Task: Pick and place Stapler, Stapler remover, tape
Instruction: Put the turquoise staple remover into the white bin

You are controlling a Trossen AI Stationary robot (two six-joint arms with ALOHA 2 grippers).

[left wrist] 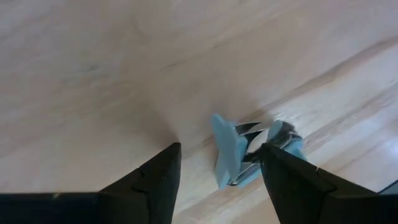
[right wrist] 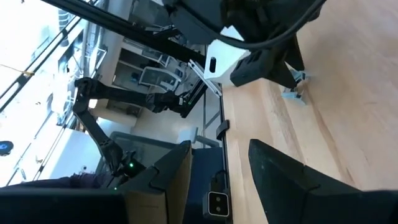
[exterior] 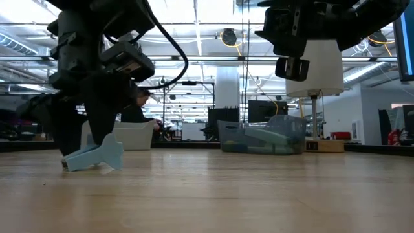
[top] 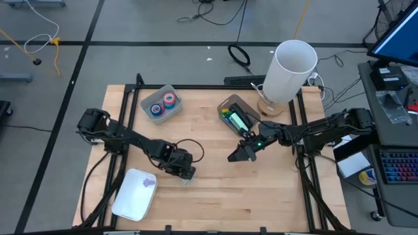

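The pale blue stapler remover (left wrist: 233, 155) lies on the wooden table (top: 215, 189), near its near-left part (top: 188, 176) (exterior: 97, 155). My left gripper (left wrist: 219, 148) (top: 185, 171) is low over it and open, one finger on each side; the remover sits close to one finger. My right gripper (top: 235, 155) (right wrist: 219, 146) hangs open and empty above the table's middle (exterior: 297, 65). A green stapler (top: 235, 119) lies in a clear bin. Blue and red tape rolls (top: 163, 104) lie in another bin at the far left. My left gripper straddles the stapler remover from above, pointing down. The remover's metal-jawed end (left wrist: 283, 135) lies right against one finger (left wrist: 273, 165), but I cannot tell whether the finger touches it. The remover rests on the table.
A white tray (top: 135, 194) sits at the near-left corner, beside my left gripper. A tall white cylinder (top: 292, 68) on a wooden base stands at the far right. Black frame rails (top: 130, 111) border the table. Bare wood lies between the two grippers.
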